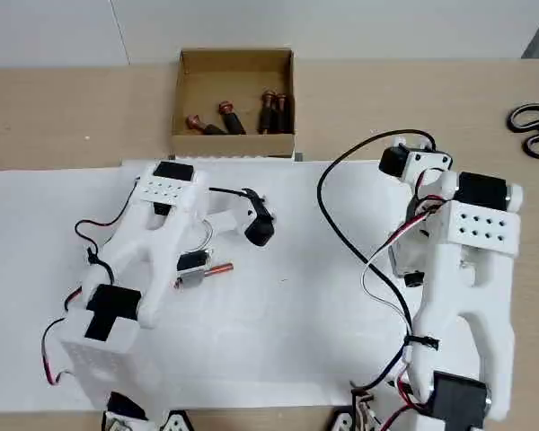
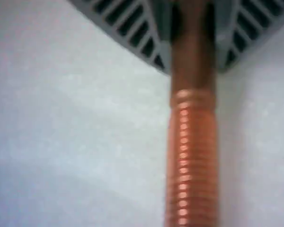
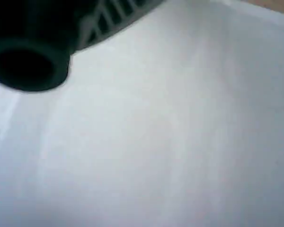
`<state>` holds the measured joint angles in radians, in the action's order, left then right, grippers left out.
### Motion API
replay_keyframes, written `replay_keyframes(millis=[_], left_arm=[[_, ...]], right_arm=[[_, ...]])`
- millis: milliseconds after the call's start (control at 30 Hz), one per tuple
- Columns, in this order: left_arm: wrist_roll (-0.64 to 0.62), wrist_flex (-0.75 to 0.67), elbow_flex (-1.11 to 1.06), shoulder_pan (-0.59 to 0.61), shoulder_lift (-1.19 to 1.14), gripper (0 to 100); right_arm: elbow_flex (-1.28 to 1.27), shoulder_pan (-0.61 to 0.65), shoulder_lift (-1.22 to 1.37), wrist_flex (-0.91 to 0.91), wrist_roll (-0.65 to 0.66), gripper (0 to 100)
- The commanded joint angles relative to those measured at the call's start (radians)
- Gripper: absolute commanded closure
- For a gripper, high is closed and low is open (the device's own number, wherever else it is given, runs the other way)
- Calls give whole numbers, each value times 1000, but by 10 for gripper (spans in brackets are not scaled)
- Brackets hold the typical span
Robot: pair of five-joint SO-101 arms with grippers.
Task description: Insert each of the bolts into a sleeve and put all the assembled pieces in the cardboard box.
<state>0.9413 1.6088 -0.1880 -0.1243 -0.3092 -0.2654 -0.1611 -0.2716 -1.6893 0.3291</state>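
My left gripper (image 1: 195, 268) is shut on a copper bolt (image 1: 219, 268) just above the white sheet, left of centre. In the left wrist view the bolt (image 2: 191, 142) sticks out from between the grey jaws, threaded end away from them. My right gripper (image 1: 411, 269) hangs low at the sheet's right side. In the right wrist view it (image 3: 61, 28) is shut on a black sleeve (image 3: 29, 66) whose open bore faces the camera. The cardboard box (image 1: 184, 99) stands at the back centre with several assembled pieces (image 1: 269, 111) inside.
A white sheet (image 1: 287, 332) covers the table between the arms. Black scissors (image 1: 534, 126) lie at the far right on the bare wood. A black camera module (image 1: 259, 226) and its cable jut out beside the left arm.
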Motion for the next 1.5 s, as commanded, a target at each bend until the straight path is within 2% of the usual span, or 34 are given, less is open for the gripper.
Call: replay_keyframes(millis=[0,133,200,367,500,633,800,1167,1233,1467], left_arm=[[3,-14,12,5,5,995],[2,121,88,-2,60,995],[-14,141,131,-3,115,995],[-198,137,194,-21,273,994],[-516,106,196,-34,322,993],[-724,66,196,5,333,992],[-1022,143,194,12,325,994],[-2124,129,194,37,327,992],[-2205,118,194,31,324,992],[-2364,-21,193,48,324,992]], right_arm=[[8,-12,-42,-8,-8,995],[8,-12,-42,-7,-6,995],[8,-12,-42,-7,-6,995],[8,-8,-42,-5,-5,995],[8,-7,-42,-5,-5,995],[8,-5,-42,-5,-3,995],[9,-5,-44,-5,-3,995],[9,-8,-44,10,31,995],[9,-10,-44,5,32,995],[9,-10,-44,1,32,995]])
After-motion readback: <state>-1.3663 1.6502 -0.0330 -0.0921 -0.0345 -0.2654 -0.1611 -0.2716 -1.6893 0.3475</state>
